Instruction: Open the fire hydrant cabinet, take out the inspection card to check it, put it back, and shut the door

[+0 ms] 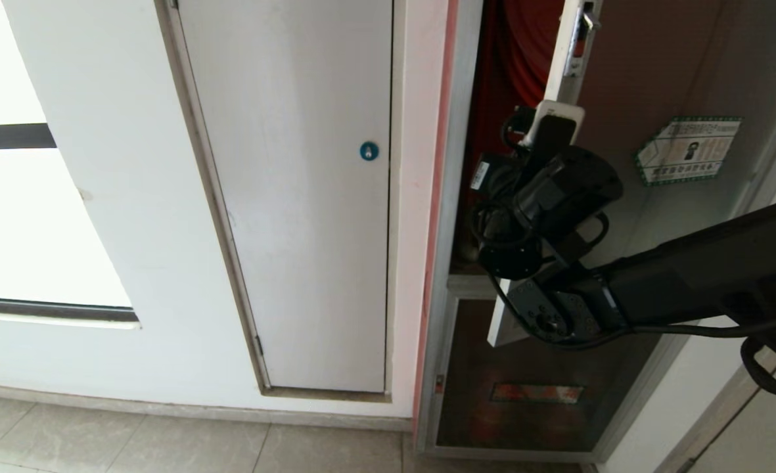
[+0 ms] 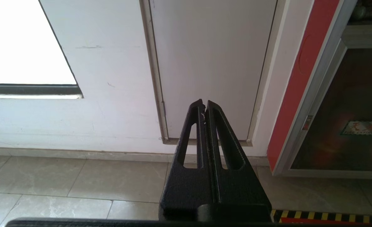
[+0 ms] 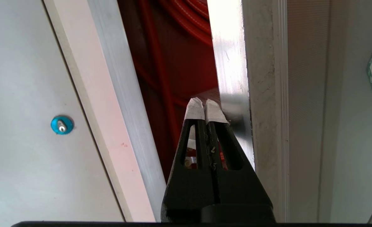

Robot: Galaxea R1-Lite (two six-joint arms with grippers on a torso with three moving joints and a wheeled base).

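The fire hydrant cabinet [image 1: 458,164] stands ajar, and its red inside [image 1: 502,92] shows through a narrow gap. The door [image 1: 663,79], dark glass with a green-white hexagonal sticker [image 1: 688,150], is swung out towards me. My right gripper [image 1: 556,117] is shut with nothing in it. Its white-taped tips [image 3: 205,105] lie against the inner face of the door's silver free edge [image 3: 231,63], in front of the red hose reel [image 3: 186,28]. My left gripper [image 2: 204,105] is shut and empty, parked low and pointing at the wall base. The inspection card is hidden.
A plain white panel with a blue round lock [image 1: 368,151] sits left of the cabinet. Below the door is a smaller dark panel with a reddish label [image 1: 536,393]. Beige floor tiles [image 2: 63,179] run along the wall, and a bright window [image 1: 26,217] is at far left.
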